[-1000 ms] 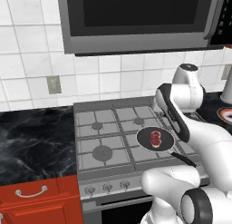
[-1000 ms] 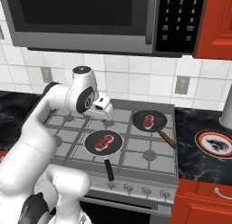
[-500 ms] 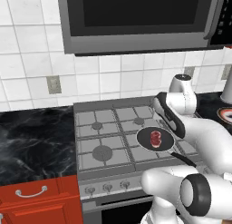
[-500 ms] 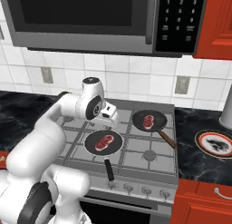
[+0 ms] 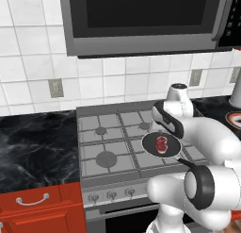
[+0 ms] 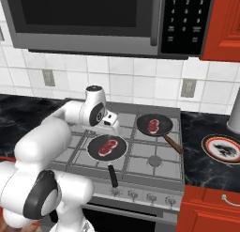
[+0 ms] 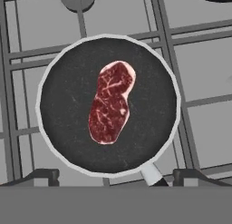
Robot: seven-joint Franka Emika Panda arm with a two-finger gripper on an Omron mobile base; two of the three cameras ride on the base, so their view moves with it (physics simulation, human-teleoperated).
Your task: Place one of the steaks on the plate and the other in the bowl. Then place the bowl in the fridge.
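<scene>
Steak (image 7: 110, 108), red-brown, pale marbling, kidney-shaped

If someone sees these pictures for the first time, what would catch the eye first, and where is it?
First, the dark red raw steak with pale marbling, lying in the middle of a round black frying pan on the front of the grey gas stove. The white arm's open tool hangs just above that pan. A second steak lies in another black pan at the back right, and the whitish red-rimmed plate waits on the dark counter to the right.
</scene>
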